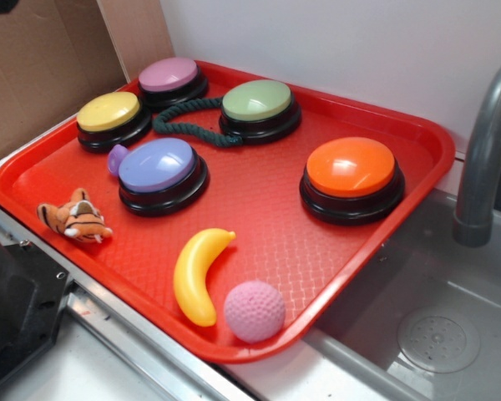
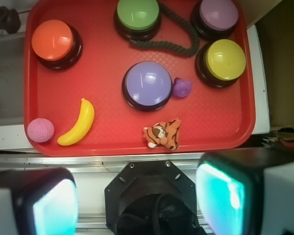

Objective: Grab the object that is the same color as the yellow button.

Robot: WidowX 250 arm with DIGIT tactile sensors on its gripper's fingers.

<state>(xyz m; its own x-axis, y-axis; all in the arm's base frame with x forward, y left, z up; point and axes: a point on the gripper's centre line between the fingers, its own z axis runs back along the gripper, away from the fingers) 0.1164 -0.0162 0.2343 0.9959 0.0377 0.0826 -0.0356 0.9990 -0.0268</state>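
A smooth yellow toy banana (image 1: 198, 273) (image 2: 78, 123) lies on the red tray (image 1: 267, 209) (image 2: 103, 105) near its front edge, next to a pink textured ball (image 1: 255, 311) (image 2: 40, 129). The yellow button (image 1: 110, 117) (image 2: 225, 60) stands on a black base at the tray's far left corner. My gripper (image 2: 137, 198) hangs high above the robot base, off the tray's near edge. Its two fingers stand wide apart with nothing between them. The exterior view does not show the gripper.
Also on the tray: a purple button (image 1: 159, 171), pink button (image 1: 170, 79), green button (image 1: 259, 107), orange button (image 1: 351, 175), a dark rope (image 1: 188, 121), a small purple toy (image 2: 182, 87) and a striped tiger toy (image 1: 75, 219). A sink (image 1: 434, 317) and faucet (image 1: 484, 150) lie to the right.
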